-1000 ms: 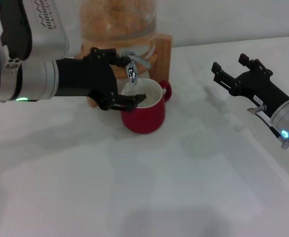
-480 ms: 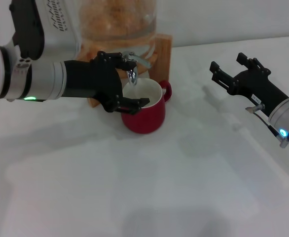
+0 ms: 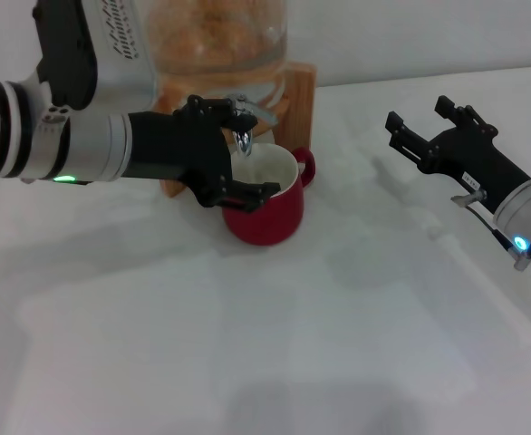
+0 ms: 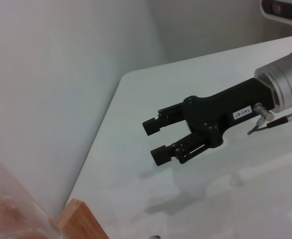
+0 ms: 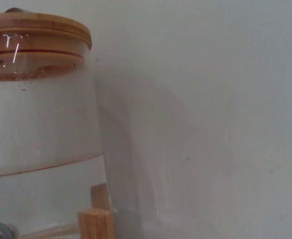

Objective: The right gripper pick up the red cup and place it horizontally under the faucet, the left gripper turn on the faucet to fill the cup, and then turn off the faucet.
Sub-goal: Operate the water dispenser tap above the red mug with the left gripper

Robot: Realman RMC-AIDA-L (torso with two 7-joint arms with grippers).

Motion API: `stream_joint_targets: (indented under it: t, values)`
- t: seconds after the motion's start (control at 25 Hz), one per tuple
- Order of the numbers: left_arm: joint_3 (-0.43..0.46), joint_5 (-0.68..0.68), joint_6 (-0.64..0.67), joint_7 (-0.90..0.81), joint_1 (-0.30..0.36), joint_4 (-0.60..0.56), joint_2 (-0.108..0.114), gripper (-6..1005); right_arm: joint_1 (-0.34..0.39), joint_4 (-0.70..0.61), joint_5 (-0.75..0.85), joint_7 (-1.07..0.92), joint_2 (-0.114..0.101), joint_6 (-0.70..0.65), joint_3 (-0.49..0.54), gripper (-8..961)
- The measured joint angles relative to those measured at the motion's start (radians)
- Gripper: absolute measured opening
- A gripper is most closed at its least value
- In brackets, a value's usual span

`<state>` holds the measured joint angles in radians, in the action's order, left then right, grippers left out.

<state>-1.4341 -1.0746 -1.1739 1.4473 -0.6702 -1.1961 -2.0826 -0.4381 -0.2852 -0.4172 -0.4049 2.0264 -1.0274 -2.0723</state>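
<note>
Presently, starting at the left of the tabletop (image 3: 247, 362): my left gripper (image 3: 243, 149) reaches in from the left edge on its white arm, green light showing, and sits at the faucet (image 3: 241, 136). Its jaws are spread, the upper finger level with the faucet's lever handle, the lower finger lying across the near rim of the red cup (image 3: 267, 207); I cannot tell whether the upper finger actually touches the lever. The faucet juts from the glass dispenser (image 3: 216, 41) on its wooden stand (image 3: 297, 95), which stands against the far edge of the tabletop, left of centre. The red cup stands upright directly beneath the spout, just in front of the stand, white inside facing up, its small loop handle turned toward the right and rear. Whether anything is in the cup I cannot make out. Farther right, well apart from the cup, my right gripper (image 3: 419, 129) hangs above the tabletop near the right edge, blue light on its wrist, jaws parted and holding nothing, pointed toward the far left. The left wrist view shows that same right gripper (image 4: 158, 138) with its two black fingers apart over the bare white surface. The right wrist view takes in only the dispenser (image 5: 36, 124), its wooden lid and a stand post.
</note>
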Motion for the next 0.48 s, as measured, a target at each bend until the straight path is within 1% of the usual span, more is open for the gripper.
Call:
stream_joint_targets:
  t: [0.32,0.48]
  values:
    - [-0.012,0.012,0.002,0.001,-0.031,0.024,0.002,858,0.000,0.000,-0.002,0.001,0.000,-0.002,0.000,843]
    - [-0.012,0.016,0.003,0.001,-0.036,0.024,0.002,858,0.003,0.000,-0.003,0.001,0.000,-0.003,0.000,844]
